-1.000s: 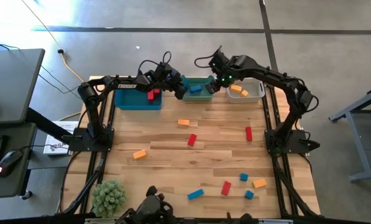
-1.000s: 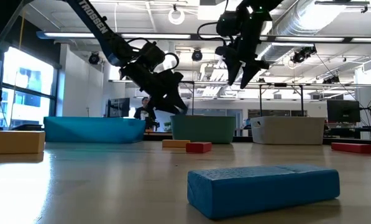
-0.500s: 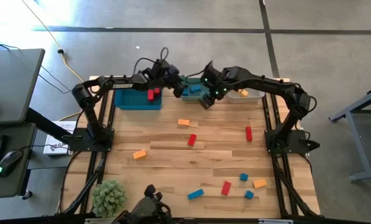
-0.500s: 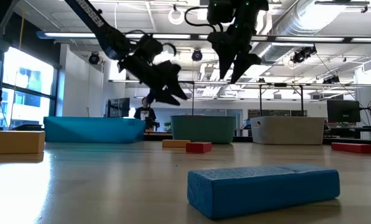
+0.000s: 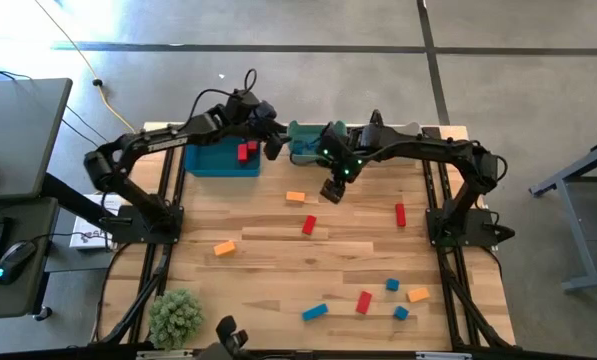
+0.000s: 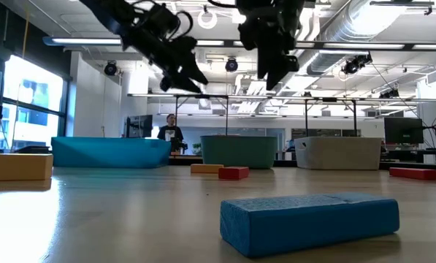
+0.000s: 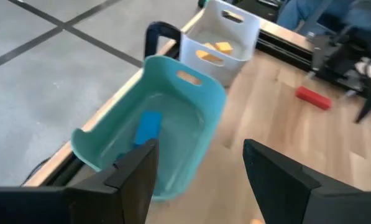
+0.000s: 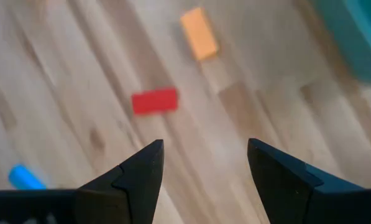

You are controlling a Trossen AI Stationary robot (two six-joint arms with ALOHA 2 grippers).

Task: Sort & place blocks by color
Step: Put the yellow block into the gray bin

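Wood-plank bench (image 5: 268, 255) carries loose rectangular blocks (image 5: 308, 226): red, blue, orange. Right gripper (image 5: 332, 190) hangs over the bench at 12 o'clock, fingers (image 8: 138, 177) apart, empty. Left gripper (image 5: 272, 148) hangs between the blue bin (image 5: 210, 163) and the smooth teal bin (image 7: 173, 99), fingers (image 7: 135, 168) apart.

Left gripper (image 7: 197, 168): two dark jaws, spread apart, nothing between them.

Teal plastic bin (image 7: 201, 134): cut-out handle, on the wooden worktop (image 7: 278, 124) at its edge, grey floor alongside. Contents: two blue rectangular blocks (image 7: 148, 127) lying on the bin's floor.

White plastic bin (image 7: 241, 34): just beside the teal bin along the same worktop edge. Contents: two orange blocks (image 7: 211, 51).

Red bar-shaped block (image 7: 313, 98): lying flat on open worktop, well apart from both bins.

Dark metal frame parts and blurred blue shapes past the worktop's far side; not identifiable.
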